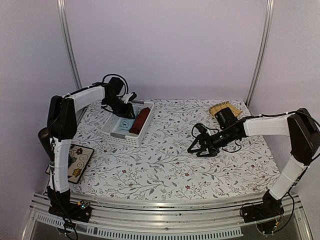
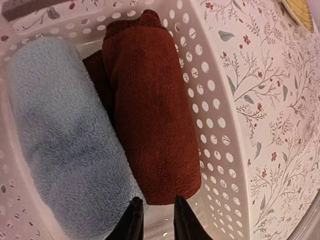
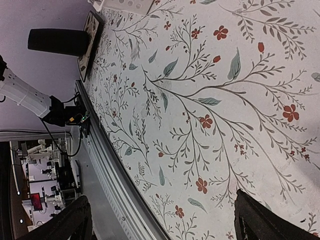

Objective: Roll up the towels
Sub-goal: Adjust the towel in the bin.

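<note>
The left arm [image 1: 60, 160] and right arm [image 1: 265, 125] share one build: white tubular shells between bulky black joint housings, with black bases at the near edge of the flower-printed worktop [image 1: 165, 172]. Thin black cables loop off each wrist. The left pincer [image 2: 156, 205] and right pincer [image 3: 161, 196] have matte black fingers.

My left arm [image 1: 62, 117] rises tall from its base and reaches far forward, wrist tipped down. The left gripper [image 2: 157, 222] has its jaws drawn near together with a narrow gap between them. My right arm [image 1: 270, 125] stretches inward and low, with the right gripper [image 3: 167, 225] spread wide and empty
</note>
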You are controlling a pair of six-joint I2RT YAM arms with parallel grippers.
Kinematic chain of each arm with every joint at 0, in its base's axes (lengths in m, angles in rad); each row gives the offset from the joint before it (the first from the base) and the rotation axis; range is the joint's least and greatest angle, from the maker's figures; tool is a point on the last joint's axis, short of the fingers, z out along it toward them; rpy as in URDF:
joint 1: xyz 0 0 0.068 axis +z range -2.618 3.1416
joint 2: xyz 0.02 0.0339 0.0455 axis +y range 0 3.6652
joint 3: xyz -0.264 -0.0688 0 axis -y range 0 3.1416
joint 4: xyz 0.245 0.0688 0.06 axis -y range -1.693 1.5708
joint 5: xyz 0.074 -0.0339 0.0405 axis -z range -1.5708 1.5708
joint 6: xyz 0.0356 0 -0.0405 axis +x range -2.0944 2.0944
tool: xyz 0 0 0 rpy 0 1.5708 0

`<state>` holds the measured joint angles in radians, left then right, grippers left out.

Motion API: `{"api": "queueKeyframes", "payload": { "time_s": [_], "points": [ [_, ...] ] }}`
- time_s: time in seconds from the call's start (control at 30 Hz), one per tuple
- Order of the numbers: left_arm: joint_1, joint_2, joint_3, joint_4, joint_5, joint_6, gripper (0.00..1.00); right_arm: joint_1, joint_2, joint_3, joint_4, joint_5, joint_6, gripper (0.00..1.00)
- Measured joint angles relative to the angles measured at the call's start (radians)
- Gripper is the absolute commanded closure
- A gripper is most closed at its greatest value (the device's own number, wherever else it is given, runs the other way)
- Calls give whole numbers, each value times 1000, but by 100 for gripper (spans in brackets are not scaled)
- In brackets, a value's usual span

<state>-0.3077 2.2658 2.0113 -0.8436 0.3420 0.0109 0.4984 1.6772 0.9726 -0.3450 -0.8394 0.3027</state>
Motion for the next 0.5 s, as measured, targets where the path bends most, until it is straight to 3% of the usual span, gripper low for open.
{"api": "queueKeyframes", "payload": {
  "time_s": [0.5],
  "points": [
    [61, -2, -186, 163, 119, -108, 84, 8, 0, 0, 13, 0, 1, 1]
  ]
}}
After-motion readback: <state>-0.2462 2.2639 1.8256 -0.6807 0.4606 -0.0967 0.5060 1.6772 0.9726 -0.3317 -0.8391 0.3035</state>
